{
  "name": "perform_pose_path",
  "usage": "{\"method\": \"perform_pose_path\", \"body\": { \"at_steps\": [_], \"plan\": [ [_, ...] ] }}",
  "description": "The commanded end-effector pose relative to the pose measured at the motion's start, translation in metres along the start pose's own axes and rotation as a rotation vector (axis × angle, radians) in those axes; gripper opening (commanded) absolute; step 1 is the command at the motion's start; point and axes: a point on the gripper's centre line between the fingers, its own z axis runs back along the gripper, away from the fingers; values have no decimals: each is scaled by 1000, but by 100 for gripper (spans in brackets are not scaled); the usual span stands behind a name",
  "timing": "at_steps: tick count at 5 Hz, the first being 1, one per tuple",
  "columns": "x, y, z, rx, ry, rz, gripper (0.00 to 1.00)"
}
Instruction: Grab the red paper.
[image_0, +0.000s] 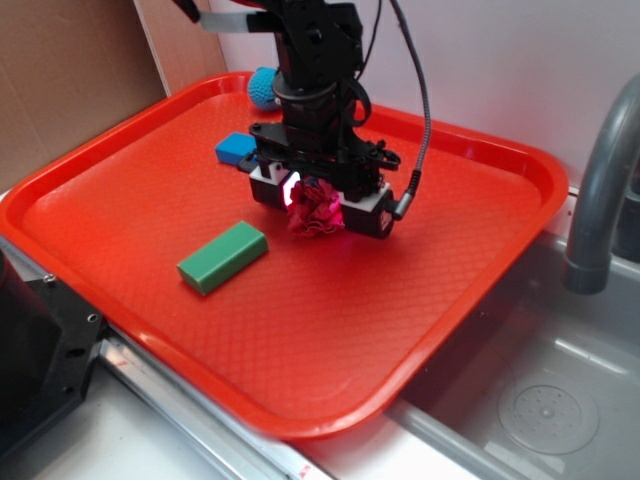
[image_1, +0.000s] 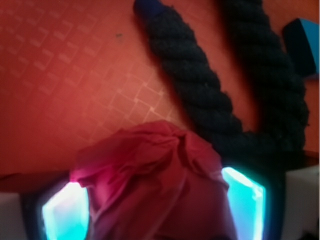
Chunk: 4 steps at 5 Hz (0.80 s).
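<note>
— From the exterior, what's visible?
— The gripper (image_0: 318, 205) is open around the red paper (image_0: 316, 214) mid-tray (image_0: 120, 200); the arm hides the rope.
— And the wrist?
— Paper (image_1: 155, 185) sitting between glowing fingers (image_1: 243, 200), its bottom cut off; the rope (image_1: 200, 85) behind is blurred.

Exterior bright, sharp — wrist view dim, blurred.

Rope (image_1: 200, 85) crowds behind; green block (image_0: 223, 257) apart, tray (image_0: 330, 330) front bare.
</note>
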Motion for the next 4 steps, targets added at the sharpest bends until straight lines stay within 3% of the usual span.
{"method": "perform_pose_path", "body": {
  "at_steps": [1, 2, 3, 4],
  "plan": [
    [-2, 24, 40, -4, 0, -77, 0],
    [-12, 52, 86, -133, -33, -191, 0],
    [-23, 104, 131, -185, -66, -223, 0],
    [-29, 138, 182, -119, -84, -154, 0]
  ]
}}
